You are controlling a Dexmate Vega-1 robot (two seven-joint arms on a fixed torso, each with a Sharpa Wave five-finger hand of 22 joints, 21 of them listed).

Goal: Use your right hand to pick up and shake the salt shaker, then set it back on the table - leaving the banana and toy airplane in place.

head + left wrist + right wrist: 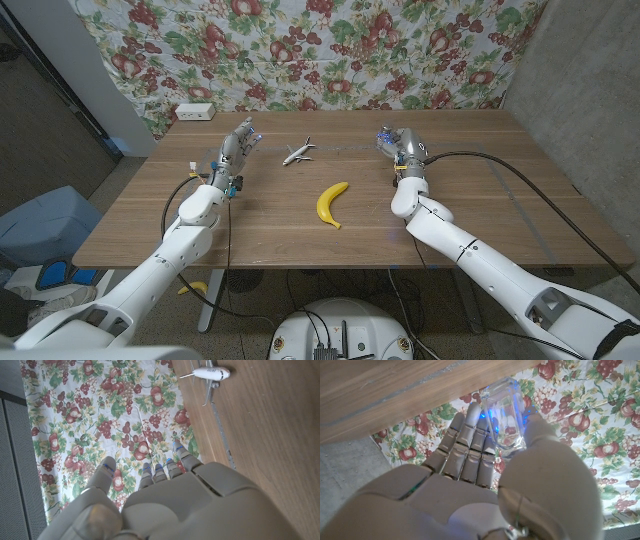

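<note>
My right hand (399, 146) is raised over the far right part of the table and grips a clear glass salt shaker (505, 415) between thumb and fingers; the shaker (385, 137) peeks out at the hand's tip. A yellow banana (331, 203) lies on the wooden table (480, 170) near the middle, to the left of that hand. Farther back lies a small white toy airplane (296, 152), also seen from the left wrist (210, 373). My left hand (236, 150) stands at the left of the airplane with fingers apart, holding nothing.
A white power strip (194, 112) lies at the table's far left corner. A floral cloth (330, 50) hangs behind the table. A blue bin (45, 225) stands on the floor at the left.
</note>
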